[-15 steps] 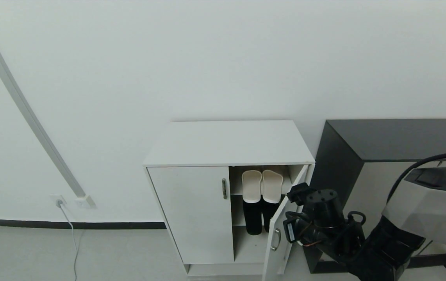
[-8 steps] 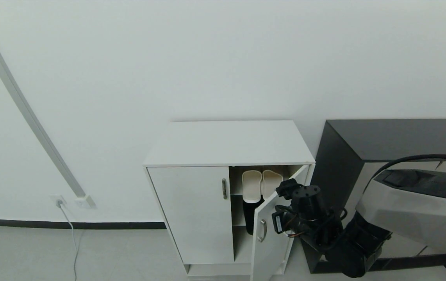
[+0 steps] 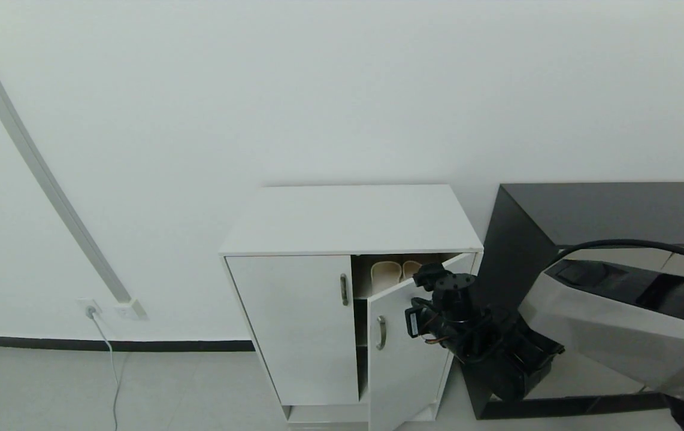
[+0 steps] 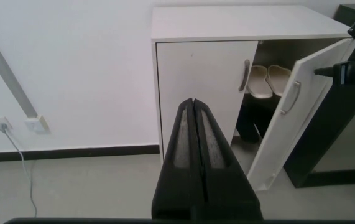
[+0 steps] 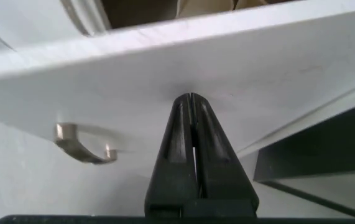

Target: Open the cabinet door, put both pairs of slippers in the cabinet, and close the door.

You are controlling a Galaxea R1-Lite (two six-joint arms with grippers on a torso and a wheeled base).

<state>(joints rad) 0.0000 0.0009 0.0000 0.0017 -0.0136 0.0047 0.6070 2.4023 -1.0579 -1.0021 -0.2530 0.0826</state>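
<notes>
A white two-door wooden cabinet (image 3: 348, 221) stands in the lower middle of the head view, against the pale wall. Its left door (image 3: 291, 326) is shut, and its right door (image 3: 405, 359) stands partly open, leaving a narrow gap between the two. A small curved metal handle (image 3: 381, 333) is on the right door, near its free edge. In the gap, on the upper shelf, the pair of beige slippers (image 3: 387, 274) lies side by side. The dark shape below them (image 4: 250, 121) seems to be a black pair of slippers, but I cannot tell this for sure. The right gripper (image 3: 423, 276) has its two fingers pressed together, with their tips touching the outer face of the right door near its top edge. The left gripper (image 4: 193, 101) hangs well apart from the cabinet, its fingers closed on nothing. A dark grey cabinet (image 3: 605, 209) stands just right of the white one, and a white wall socket (image 3: 89, 308) with a cable sits at the lower left.
</notes>
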